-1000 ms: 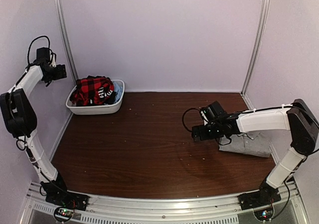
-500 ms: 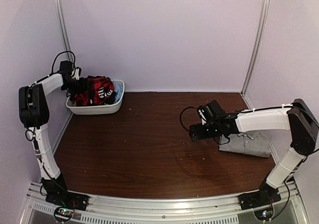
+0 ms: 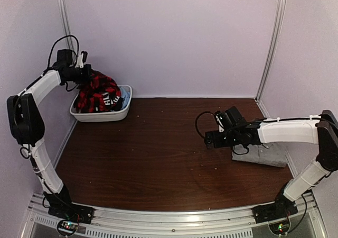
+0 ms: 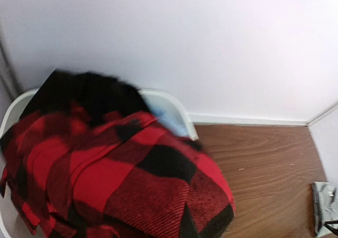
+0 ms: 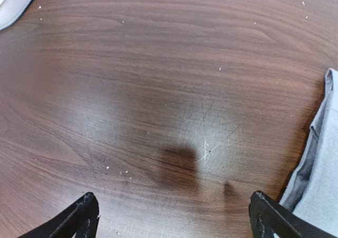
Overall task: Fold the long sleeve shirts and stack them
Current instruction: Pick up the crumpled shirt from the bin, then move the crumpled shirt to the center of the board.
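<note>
In the upper left of the top view, the left gripper (image 3: 84, 75) is closed, apparently pinching the red checked shirt (image 3: 100, 94), which rises above the white tub (image 3: 125, 109). Centre right, the right gripper (image 3: 209, 139) hovers wide open over the table (image 3: 158, 164), beside the grey shirt (image 3: 264, 154) lying at the right edge.

Pale lilac walls (image 3: 174, 37); dark wood table (image 3: 158, 158)
</note>
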{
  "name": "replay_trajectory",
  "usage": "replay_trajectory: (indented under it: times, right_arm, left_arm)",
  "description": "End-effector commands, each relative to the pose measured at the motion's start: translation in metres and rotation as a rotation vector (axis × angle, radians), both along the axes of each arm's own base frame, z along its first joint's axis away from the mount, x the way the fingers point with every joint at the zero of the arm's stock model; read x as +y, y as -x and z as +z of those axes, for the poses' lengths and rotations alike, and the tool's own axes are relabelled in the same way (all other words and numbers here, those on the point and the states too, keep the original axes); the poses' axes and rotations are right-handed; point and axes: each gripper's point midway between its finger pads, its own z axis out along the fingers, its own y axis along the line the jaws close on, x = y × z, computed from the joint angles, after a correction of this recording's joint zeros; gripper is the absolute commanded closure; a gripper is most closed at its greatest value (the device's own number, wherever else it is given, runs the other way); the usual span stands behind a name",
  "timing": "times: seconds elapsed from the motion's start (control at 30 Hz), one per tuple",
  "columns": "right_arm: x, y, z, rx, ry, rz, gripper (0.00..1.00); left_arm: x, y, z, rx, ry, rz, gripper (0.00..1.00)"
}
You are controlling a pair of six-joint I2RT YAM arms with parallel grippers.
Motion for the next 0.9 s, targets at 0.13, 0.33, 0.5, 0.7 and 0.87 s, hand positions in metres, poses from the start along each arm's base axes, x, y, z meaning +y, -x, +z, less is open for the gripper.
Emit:
replay_trajectory:
  times: [0.13, 0.33, 0.5, 0.7, 0.87]
  right_arm:
    - [-0.021, -0.005, 0.044, -0.112, 0.010, -0.081, 0.00]
    - [-0.031, -0.003, 0.064, -0.153, -0.060, -0.121, 0.00]
    - [-0.042, 0.006, 0.074, -0.176, -0.109, -0.151, 0.00]
    - [-0.047, 0.012, 0.074, -0.176, -0.131, -0.152, 0.00]
    - [-0.035, 0.015, 0.080, -0.189, -0.193, -0.101, 0.00]
  left_arm:
    - [-0.183, 0.143, 0.284, -0.552, 0.333, -0.530, 1.00]
    - [-0.262, 0.231, 0.360, -0.667, 0.488, -0.781, 1.00]
    - [-0.286, 0.238, 0.356, -0.630, 0.524, -0.844, 1.00]
    - [-0.295, 0.248, 0.363, -0.634, 0.554, -0.897, 1.00]
    - [-0.308, 0.242, 0.347, -0.577, 0.561, -0.925, 1.00]
